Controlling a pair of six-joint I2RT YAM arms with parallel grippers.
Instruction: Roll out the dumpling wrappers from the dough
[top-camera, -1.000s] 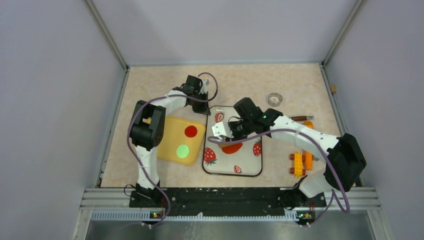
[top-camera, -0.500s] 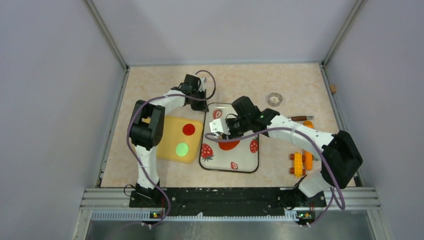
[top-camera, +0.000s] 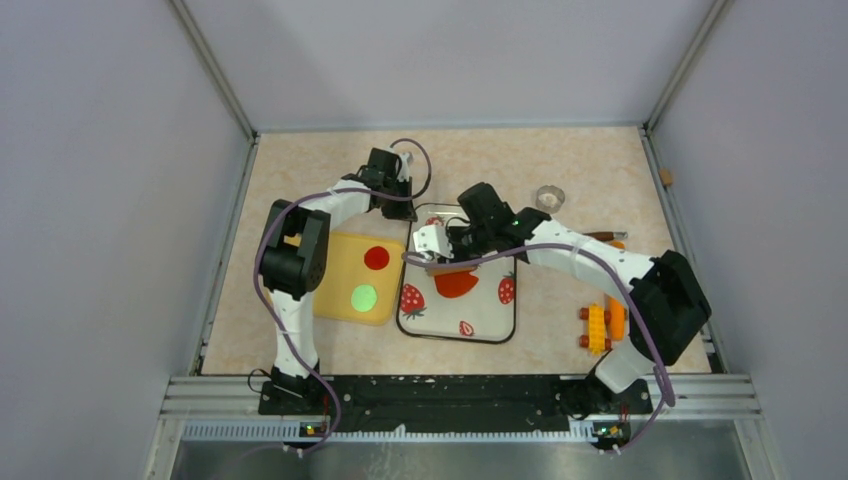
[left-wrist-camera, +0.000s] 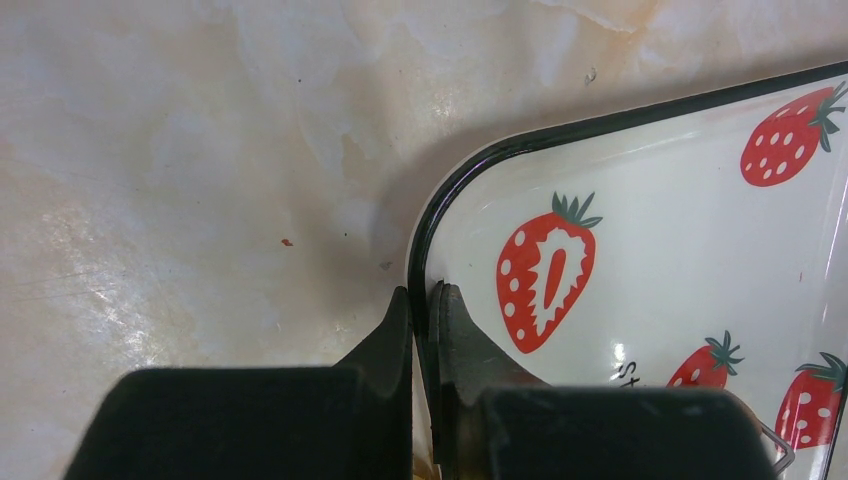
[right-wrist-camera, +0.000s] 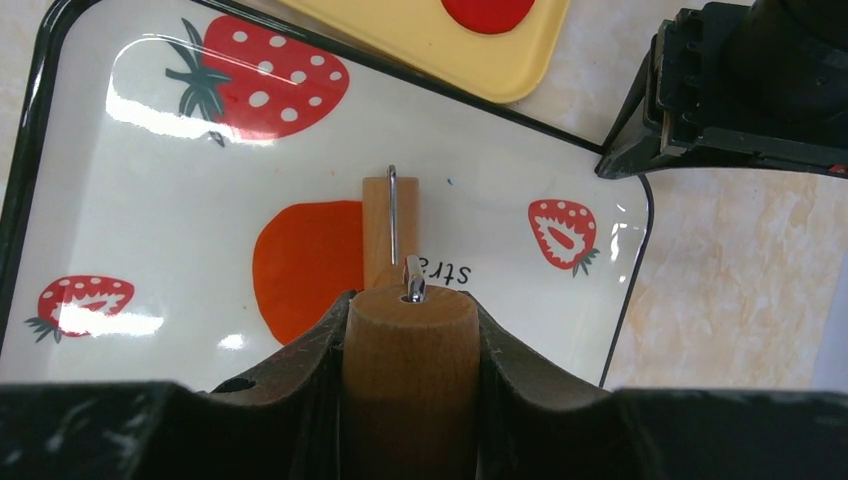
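Note:
The dough (top-camera: 457, 283) is a flat orange-red blob on the white strawberry tray (top-camera: 486, 325). My right gripper (top-camera: 437, 252) is shut on the wooden handle of a small rolling pin (right-wrist-camera: 377, 230), whose roller rests at the dough's (right-wrist-camera: 300, 265) right edge in the right wrist view. My left gripper (top-camera: 403, 198) is shut on the tray's far-left rim (left-wrist-camera: 600, 125), with one finger (left-wrist-camera: 455, 320) inside the rim and one outside. Two dumpling wrappers, a red disc (top-camera: 376, 257) and a green disc (top-camera: 364, 297), lie on a yellow plate (top-camera: 340, 262) left of the tray.
A metal ring cutter (top-camera: 549, 197) stands beyond the tray to the right. A brown-handled tool (top-camera: 600, 237) and orange and yellow toy pieces (top-camera: 603, 325) lie at the right. Grey walls enclose the table on three sides.
The tray has slid a little left and away, held by my left gripper. My right gripper and the rolling pin have moved left and away over the dough.

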